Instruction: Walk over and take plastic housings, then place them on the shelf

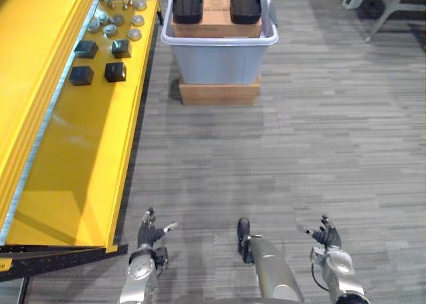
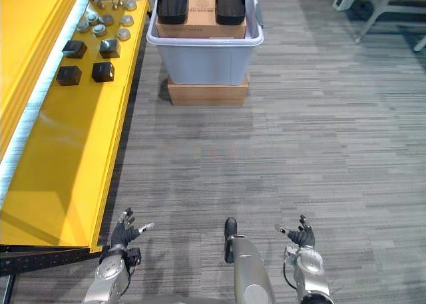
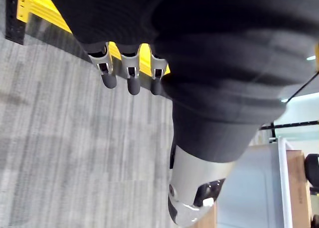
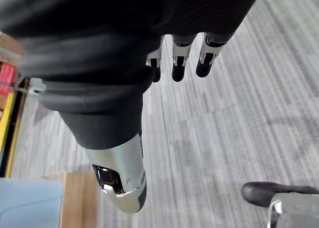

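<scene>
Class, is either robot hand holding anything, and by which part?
Nothing is held. The left hand and the right hand are open above the floor; the black plastic housings sit in the grey bin ahead.

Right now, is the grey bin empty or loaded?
Loaded: the grey bin holds a cardboard box with two black housings on top.
</scene>
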### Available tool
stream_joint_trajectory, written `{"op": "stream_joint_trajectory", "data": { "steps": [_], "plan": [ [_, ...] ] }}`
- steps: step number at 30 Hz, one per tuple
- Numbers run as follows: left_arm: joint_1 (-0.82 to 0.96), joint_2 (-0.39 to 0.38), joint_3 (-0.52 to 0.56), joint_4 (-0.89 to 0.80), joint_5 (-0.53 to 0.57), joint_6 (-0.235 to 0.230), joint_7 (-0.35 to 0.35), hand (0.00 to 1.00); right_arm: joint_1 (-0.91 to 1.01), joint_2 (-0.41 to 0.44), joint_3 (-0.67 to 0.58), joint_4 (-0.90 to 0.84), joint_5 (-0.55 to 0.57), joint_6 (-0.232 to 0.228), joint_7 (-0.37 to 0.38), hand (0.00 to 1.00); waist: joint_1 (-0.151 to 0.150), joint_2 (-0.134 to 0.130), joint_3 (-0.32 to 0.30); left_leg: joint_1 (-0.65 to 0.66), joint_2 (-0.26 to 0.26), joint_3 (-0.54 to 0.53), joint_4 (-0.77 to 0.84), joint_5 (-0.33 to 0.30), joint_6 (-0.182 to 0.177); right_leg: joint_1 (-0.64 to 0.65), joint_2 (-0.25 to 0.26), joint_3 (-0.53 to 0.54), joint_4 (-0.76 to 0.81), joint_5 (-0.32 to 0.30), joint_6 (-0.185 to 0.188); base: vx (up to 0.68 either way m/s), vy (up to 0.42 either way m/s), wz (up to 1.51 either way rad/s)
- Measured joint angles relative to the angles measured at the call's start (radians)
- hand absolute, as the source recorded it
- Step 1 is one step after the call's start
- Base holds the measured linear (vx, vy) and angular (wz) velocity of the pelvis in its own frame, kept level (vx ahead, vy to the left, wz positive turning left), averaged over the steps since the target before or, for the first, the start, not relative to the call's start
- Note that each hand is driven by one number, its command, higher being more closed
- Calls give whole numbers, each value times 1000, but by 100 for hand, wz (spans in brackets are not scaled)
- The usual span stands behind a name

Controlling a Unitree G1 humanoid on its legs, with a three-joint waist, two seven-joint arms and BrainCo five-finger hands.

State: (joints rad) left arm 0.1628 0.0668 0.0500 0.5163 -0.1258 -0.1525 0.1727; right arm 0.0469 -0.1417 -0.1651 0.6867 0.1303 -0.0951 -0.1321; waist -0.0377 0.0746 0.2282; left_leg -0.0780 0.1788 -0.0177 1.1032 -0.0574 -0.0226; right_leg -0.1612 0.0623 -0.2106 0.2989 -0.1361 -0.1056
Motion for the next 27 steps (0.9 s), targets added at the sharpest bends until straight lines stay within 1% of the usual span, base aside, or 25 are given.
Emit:
{"op": "stream_joint_trajectory", "data": {
  "steps": [1, 2, 3, 4, 5, 6, 8, 9, 10, 11, 12, 13, 14, 15, 16, 17, 18, 20, 21, 22, 23, 24, 25, 26, 27],
  "plan": [
    [5, 0, 0, 0, -1, 0, 0, 0, 0, 11, 2, -3, 7, -6, 0, 0, 4, -9, 5, -47, 14, 26, 66, -28, 20, 45, 5, 5, -23, -11, -4, 674, -202, -7],
    [18, -2, -2, -1, -3, 1, 0, 0, -1, 28, 2, -6, 19, -12, -1, 0, 20, -32, 8, -139, 14, 72, 105, -73, 39, 126, 6, 17, -75, -21, -7, 528, -154, -10],
    [23, -5, -3, -2, -7, 1, 0, 0, 0, 31, 2, -7, 23, -12, -1, 0, 29, -39, 7, -179, 10, 92, 92, -93, 39, 160, 5, 24, -104, -21, -7, 521, -138, -12],
    [34, -11, -4, -17, -20, 1, -1, 0, -1, 32, -3, -10, 28, -13, -1, 0, 43, -45, 10, -266, -10, 126, 17, -136, 31, 226, 6, 33, -167, -23, -5, 523, -74, -12],
    [37, -17, -5, -17, -20, 2, -6, 0, -6, 27, -12, -8, 34, -12, -2, 0, 54, -48, 11, -324, -53, 133, -140, -164, 20, 275, -3, 40, -207, -32, 6, 533, -45, -10],
    [40, -17, -7, -18, -19, 2, -10, 0, -7, 26, -18, -4, 37, -10, -2, 0, 59, -54, 16, -337, -78, 129, -248, -164, 19, 298, -10, 44, -221, -41, 8, 653, -8, -13],
    [52, -21, -7, -18, -19, 4, -17, 0, -15, 24, -44, 5, 37, -9, -18, 0, 61, -55, 18, -351, -156, 103, -664, -98, -28, 374, -25, 63, -259, -73, 32, 578, 55, -26],
    [55, -27, -8, -18, -19, 5, -17, 0, -15, 24, -62, 7, 37, -8, -24, 0, 68, -46, 14, -336, -161, 103, -827, -54, -26, 403, -22, 83, -274, -87, 40, 589, 115, -76],
    [52, -23, -6, -17, -19, 9, -16, 0, -19, 24, -72, 36, 37, -9, -32, 0, 89, -37, 8, -326, -165, 107, -875, 78, 3, 449, -27, 133, -282, -122, 62, 596, 159, -80],
    [55, -23, -2, -16, -19, 12, -16, 0, -21, 25, -70, 45, 37, -6, -35, 0, 88, -45, 4, -319, -168, 108, -874, 134, 40, 459, -35, 148, -279, -127, 68, 725, 212, -69],
    [43, -24, 0, -19, -19, 11, -16, 0, -19, 32, -70, 44, 37, -5, -38, 0, 84, -64, -12, -330, -182, 119, -851, 149, 72, 444, -65, 166, -242, -129, 68, 619, 186, -23],
    [35, -25, -1, -19, -19, 12, -16, 0, -20, 34, -73, 44, 36, -5, -38, 0, 80, -70, -14, -334, -185, 131, -826, 126, 92, 426, -77, 179, -205, -129, 68, 621, 194, -28],
    [26, -28, -5, -20, -19, 12, -17, 0, -16, 36, -74, 47, 36, -5, -37, 0, 83, -82, -18, -334, -188, 161, -770, 72, 107, 395, -100, 208, -108, -129, 72, 608, 188, -42],
    [29, -27, -5, -17, -19, 13, -17, 0, -18, 37, -75, 74, 35, -4, -37, 0, 81, -90, -23, -302, -196, 179, -722, 3, 118, 359, -117, 221, 43, -118, 110, 603, 183, -44],
    [31, -24, -6, -17, -19, 14, -17, 0, -17, 37, -76, 85, 35, -3, -37, 0, 78, -91, -24, -276, -199, 184, -708, -26, 122, 335, -121, 218, 138, -98, 144, 595, 186, -24],
    [30, -13, -17, -18, -19, 14, -16, 0, -3, 47, -86, 88, 35, -3, -37, 0, 70, -91, -25, -217, -212, 180, -703, -77, 127, 260, -141, 217, 370, -15, 257, 575, 176, 5],
    [20, -3, -21, -17, -19, 18, -16, 0, 6, 59, -92, 88, 34, -1, -36, 0, 61, -95, -24, -153, -226, 172, -705, -118, 130, 174, -170, 202, 597, 1, 263, 559, 162, 11],
    [17, -4, -20, -16, -19, 18, -14, 0, 10, 65, -91, 86, 33, 8, -33, 0, 52, -93, -25, -61, -232, 170, -736, -150, 131, 89, -210, 144, 743, -49, 182, 546, 106, 5],
    [13, -3, -20, -17, -19, 17, -13, 0, 24, 68, -78, 82, 26, 8, -23, 0, 50, -87, -28, 40, -226, 162, -789, -170, 126, 1, -237, 67, 746, -106, 143, 526, 74, 4],
    [10, 0, -20, -17, -19, 16, -13, 0, 25, 67, -67, 82, 25, 8, -19, 0, 49, -86, -28, 71, -222, 156, -807, -175, 123, -31, -242, 39, 719, -129, 138, 565, 13, 15],
    [8, 12, -17, -12, -19, 15, -13, 0, 20, 68, -51, 84, 24, 8, -16, 0, 48, -84, -28, 121, -208, 152, -831, -176, 120, -71, -237, -4, 603, -152, 143, 563, -53, 25],
    [12, 14, -18, -8, -19, 15, -14, 0, 20, 67, -51, 84, 24, 8, -16, 0, 39, -81, -27, 161, -191, 150, -848, -180, 111, -103, -228, -38, 436, -148, 148, 558, -80, 25],
    [11, 14, -16, -6, -19, 15, -14, 0, 19, 65, -51, 84, 24, 8, -16, 0, 37, -80, -27, 176, -181, 146, -855, -187, 100, -113, -214, -41, 346, -134, 152, 467, -108, 30],
    [15, 20, -14, -1, -19, 15, -14, 0, 19, 65, -51, 84, 23, 8, -17, 0, 31, -85, -30, 200, -170, 131, -868, -203, 72, -124, -182, -32, 144, -68, 159, 352, -96, 32],
    [18, 25, -13, 5, -19, 15, -13, 0, 23, 66, -51, 85, 21, 8, -17, 0, 27, -90, -32, 213, -170, 129, -873, -214, 54, -124, -176, -19, 59, -17, 158, 454, -154, 53]
  ]
}}
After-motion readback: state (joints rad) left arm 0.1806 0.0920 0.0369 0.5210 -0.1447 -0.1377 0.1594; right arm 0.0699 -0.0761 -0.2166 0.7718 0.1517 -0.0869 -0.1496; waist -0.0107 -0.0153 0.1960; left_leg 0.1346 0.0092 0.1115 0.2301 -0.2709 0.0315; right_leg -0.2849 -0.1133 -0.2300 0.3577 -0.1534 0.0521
